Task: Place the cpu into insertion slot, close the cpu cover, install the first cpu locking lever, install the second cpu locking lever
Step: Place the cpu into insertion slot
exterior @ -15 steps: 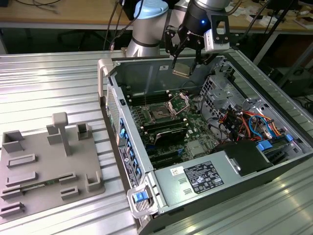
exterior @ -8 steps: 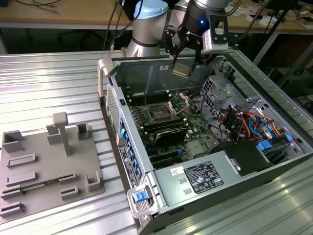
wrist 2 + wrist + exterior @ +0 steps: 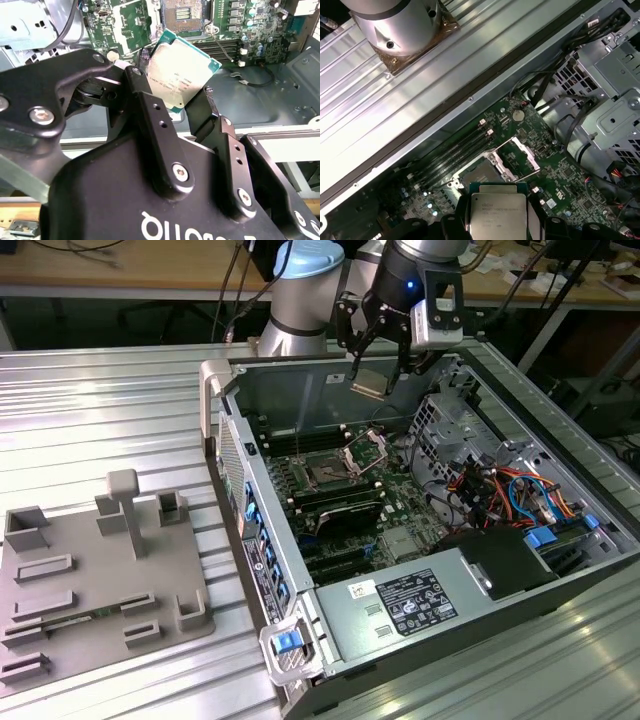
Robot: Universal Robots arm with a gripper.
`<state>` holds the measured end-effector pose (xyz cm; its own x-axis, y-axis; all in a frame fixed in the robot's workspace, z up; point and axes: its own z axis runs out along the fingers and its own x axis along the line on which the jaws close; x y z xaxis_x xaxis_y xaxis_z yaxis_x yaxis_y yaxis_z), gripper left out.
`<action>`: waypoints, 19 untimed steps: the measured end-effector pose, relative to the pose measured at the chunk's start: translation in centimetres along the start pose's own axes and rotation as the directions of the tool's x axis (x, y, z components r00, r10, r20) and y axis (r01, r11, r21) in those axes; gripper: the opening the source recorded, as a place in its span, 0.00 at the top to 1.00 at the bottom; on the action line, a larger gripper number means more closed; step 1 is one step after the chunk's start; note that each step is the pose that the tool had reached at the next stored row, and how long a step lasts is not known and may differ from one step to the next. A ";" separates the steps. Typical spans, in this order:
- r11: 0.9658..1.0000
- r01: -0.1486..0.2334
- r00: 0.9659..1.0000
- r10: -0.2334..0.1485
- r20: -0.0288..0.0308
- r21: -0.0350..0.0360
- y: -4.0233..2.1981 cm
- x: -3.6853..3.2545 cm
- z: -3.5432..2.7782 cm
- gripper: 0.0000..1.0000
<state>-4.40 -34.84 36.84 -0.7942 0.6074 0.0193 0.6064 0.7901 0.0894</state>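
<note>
My gripper (image 3: 372, 378) hangs above the back of the open computer case, shut on the cpu (image 3: 368, 384). The cpu (image 3: 181, 71) is a flat square chip with a silver-grey top and green edge, pinched by two opposite edges between the black fingers (image 3: 148, 100). Below it on the green motherboard lies the insertion slot (image 3: 328, 473), its dark centre uncovered. The cpu cover (image 3: 366, 449), a thin silver frame, stands tilted up beside the slot. In the first wrist view the cpu (image 3: 498, 214) hovers apart from the slot (image 3: 476, 176) and the raised cover (image 3: 518, 159).
Long black memory slots (image 3: 335, 508) lie next to the socket. A metal drive cage (image 3: 452, 425) and coloured cables (image 3: 520, 490) stand at the exterior view's right of it, a power supply (image 3: 410, 605) in front. A grey fixture board (image 3: 95, 585) lies outside the case on the ribbed table.
</note>
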 end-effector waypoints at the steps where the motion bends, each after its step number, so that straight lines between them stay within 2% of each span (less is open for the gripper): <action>1: 1.000 -0.004 1.000 0.004 0.000 0.000 -0.08 0.11 0.01 0.45; 14: 1.000 -0.011 1.000 0.011 0.001 0.000 -0.12 0.16 0.00 0.45; 19: 1.000 -0.029 1.000 0.029 0.003 -0.001 -0.24 0.31 0.03 0.45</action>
<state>-4.79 -34.84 36.79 -0.7760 0.6304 0.0193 0.6293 0.7720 0.0893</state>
